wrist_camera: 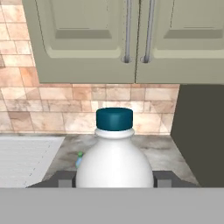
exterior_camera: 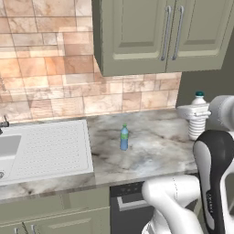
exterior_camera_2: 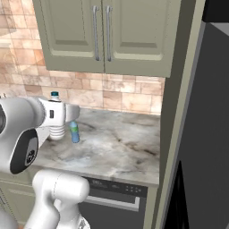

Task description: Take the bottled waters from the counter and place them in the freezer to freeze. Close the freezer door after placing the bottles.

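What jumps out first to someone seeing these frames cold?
The white ribbed bottle with the dark cap, dead centre in the hand view, sits between the fingers of the gripper, which is shut on it, lifted off the counter near its right end. Next, the small blue bottle with the green cap stands upright alone mid-counter, just right of the white drainboard.

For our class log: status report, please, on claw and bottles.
Claw shut on white ribbed dark-capped bottle. Small blue green-capped bottle upright on marbled stone counter. Nothing in the way.
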